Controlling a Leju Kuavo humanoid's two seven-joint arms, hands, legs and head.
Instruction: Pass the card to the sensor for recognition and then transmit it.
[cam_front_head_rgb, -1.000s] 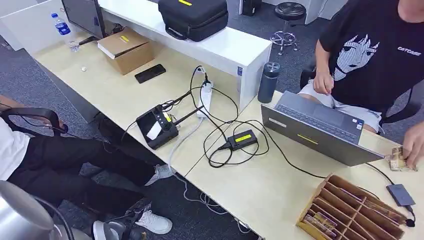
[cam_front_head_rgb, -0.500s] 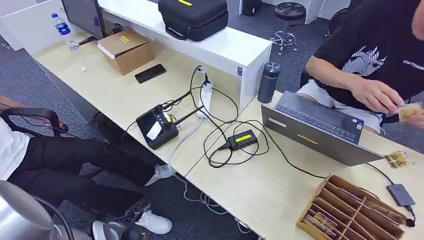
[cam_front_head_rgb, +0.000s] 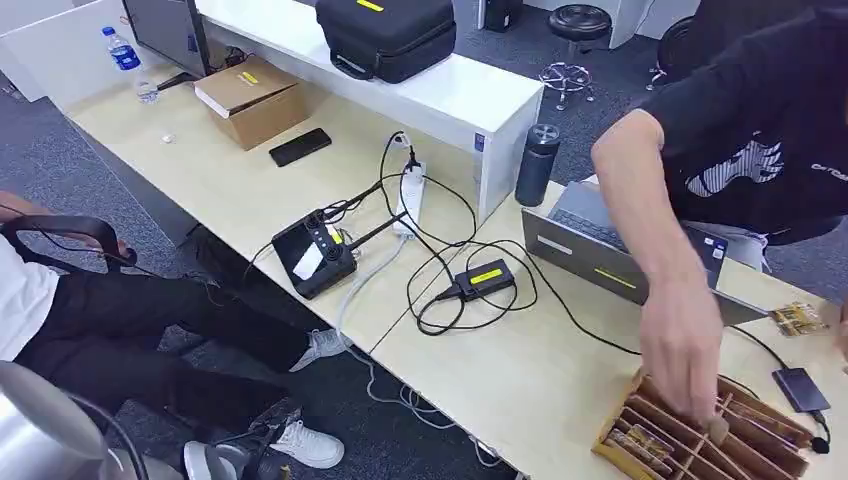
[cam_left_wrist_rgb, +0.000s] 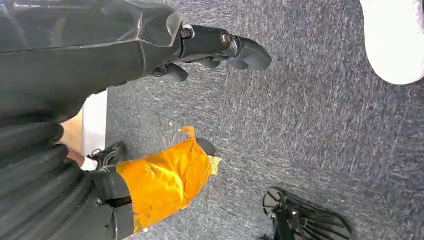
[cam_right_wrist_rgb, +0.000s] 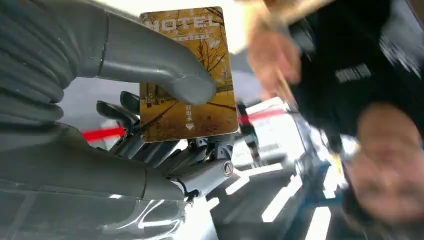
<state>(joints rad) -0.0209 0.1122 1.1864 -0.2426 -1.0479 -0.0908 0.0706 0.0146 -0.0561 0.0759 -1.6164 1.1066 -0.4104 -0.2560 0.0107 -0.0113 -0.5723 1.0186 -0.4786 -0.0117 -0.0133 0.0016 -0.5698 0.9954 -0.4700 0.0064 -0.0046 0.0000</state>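
Card (cam_right_wrist_rgb: 187, 75), a yellow rectangular hotel key card printed with autumn trees, sits pinched in our right hand (cam_right_wrist_rgb: 150, 115), the thick grey thumb pressed on its face and the darker fingers (cam_right_wrist_rgb: 131, 131) closed behind it. Our left hand (cam_left_wrist_rgb: 200, 50) hangs over dark grey carpet (cam_left_wrist_rgb: 320, 130) with its fingers held out open, holding nothing. On the pale wooden surface (cam_front_head_rgb: 520, 380) we count one grey laptop (cam_front_head_rgb: 625, 265) and one divided wooden tray (cam_front_head_rgb: 700, 430), into which a person's hand (cam_front_head_rgb: 685, 360) reaches.
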